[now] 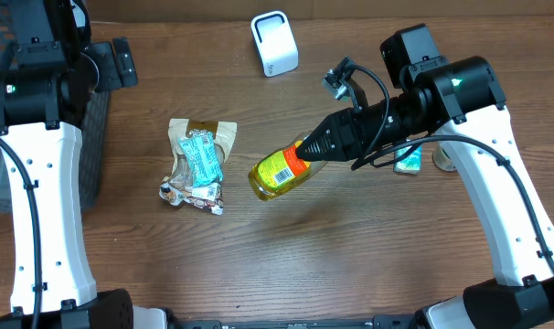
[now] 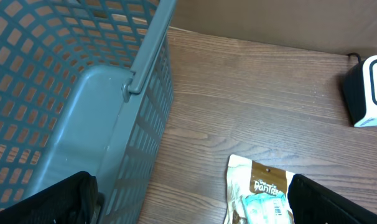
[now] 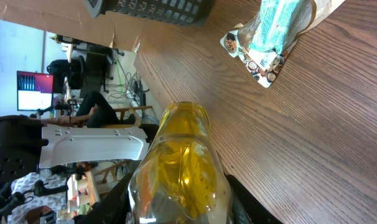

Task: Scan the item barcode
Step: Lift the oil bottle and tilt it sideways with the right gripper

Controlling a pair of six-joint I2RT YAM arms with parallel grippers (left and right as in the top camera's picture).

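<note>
A clear bottle of yellow liquid (image 1: 282,170) with an orange-and-yellow label hangs tilted above the table's middle, its barcode label facing up. My right gripper (image 1: 315,149) is shut on its neck end. In the right wrist view the bottle (image 3: 182,162) fills the space between the black fingers (image 3: 244,199). The white barcode scanner (image 1: 274,43) stands at the back of the table, well away from the bottle; its edge scanner (image 2: 369,90) shows in the left wrist view. My left gripper (image 2: 188,208) is open, high at the left beside the basket, with nothing between its fingers.
A grey-blue mesh basket (image 2: 83,87) sits at the table's left edge. A small teal packet lies on a brown snack pouch left of centre, pouch (image 2: 263,193) also below my left gripper. A small teal item (image 1: 408,163) lies under the right arm.
</note>
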